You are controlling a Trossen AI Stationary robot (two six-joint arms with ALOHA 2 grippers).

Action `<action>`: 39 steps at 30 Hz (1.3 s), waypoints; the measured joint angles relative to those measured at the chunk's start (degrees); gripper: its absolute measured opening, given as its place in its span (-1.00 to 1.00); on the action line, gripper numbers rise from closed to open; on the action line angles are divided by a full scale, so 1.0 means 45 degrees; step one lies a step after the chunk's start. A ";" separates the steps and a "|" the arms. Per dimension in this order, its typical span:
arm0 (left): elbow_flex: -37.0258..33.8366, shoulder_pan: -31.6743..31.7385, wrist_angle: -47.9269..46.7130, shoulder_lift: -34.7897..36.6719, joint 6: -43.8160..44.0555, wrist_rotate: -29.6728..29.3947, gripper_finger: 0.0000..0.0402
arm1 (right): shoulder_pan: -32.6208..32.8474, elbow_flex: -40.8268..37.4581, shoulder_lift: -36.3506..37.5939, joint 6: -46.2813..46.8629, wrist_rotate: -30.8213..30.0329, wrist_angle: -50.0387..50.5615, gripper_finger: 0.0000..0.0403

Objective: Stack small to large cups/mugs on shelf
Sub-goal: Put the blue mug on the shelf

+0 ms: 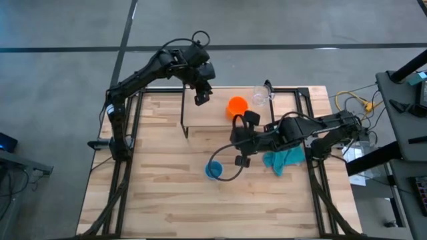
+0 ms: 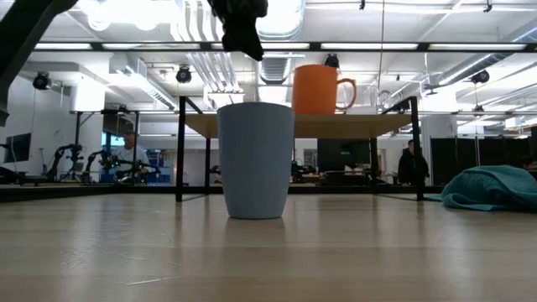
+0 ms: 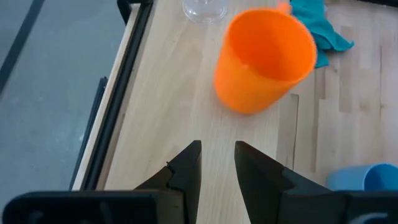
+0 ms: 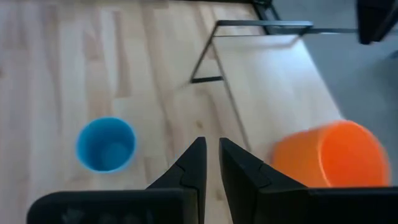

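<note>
Orange mug [image 1: 237, 105] stands upright on the shelf [image 1: 210, 119], towards the shelf's right end, nearer its front edge; low view shows its handle sticking out sideways. Clear cup [image 1: 259, 95] also on the shelf, at the back right corner, just beside the mug, not touching it as far as visible. Blue cup [image 1: 213, 170] is down on the table [image 1: 160, 200], upright, in front of the shelf's front edge, roughly mid-table, well apart from the other two. Teal cloth [image 1: 283, 159] lies bunched on the table towards the right edge, near the shelf's right front leg.

Left gripper [image 1: 201, 94] hovers over the shelf's back left part, above the board w/o touching anything; fingers [image 3: 188, 169] sit close together w/ a narrow gap, nothing between them. Mug lies ahead of it in the left wrist view.

Right gripper [image 1: 243, 140] hangs over the table just off the shelf's front edge, between blue cup and cloth; fingers [image 4: 193, 163] nearly closed, slim gap, empty. Right wrist view shows blue cup on one side, mug on the other.

No readable brand, label or writing on cups, mug, shelf or arms. Low view: people in the room far behind the table, too small for detail.
</note>
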State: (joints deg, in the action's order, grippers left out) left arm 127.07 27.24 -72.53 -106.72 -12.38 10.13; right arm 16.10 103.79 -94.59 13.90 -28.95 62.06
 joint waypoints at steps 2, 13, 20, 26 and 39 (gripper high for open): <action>0.0000 0.0000 0.0000 0.0000 0.0003 0.0000 -0.59 | 0.0005 0.0000 0.0000 0.0003 -0.0419 0.0193 -0.81; 0.0058 -0.0043 -0.0116 0.0457 0.0019 0.0005 -0.59 | -0.0806 0.0000 0.0005 -0.0085 -0.2869 0.2234 -0.81; 0.0034 -0.0293 -0.0391 0.1506 0.0670 0.0439 -0.59 | -0.1699 0.0000 -0.0015 -0.0099 0.0239 0.2163 -0.81; 0.0015 -0.0953 -0.1049 0.2677 0.0742 0.0962 -0.59 | -0.1836 0.0000 -0.0015 -0.0635 0.0416 0.2075 -0.81; -0.0392 -0.4082 -0.3017 0.3214 0.2480 0.1020 -0.59 | -0.1831 0.0000 -0.0034 -0.0851 0.0611 -0.0049 -0.81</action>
State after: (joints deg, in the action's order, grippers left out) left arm 125.30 8.88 -86.11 -92.25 -1.22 14.72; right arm 7.86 103.79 -94.74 10.07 -26.20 61.84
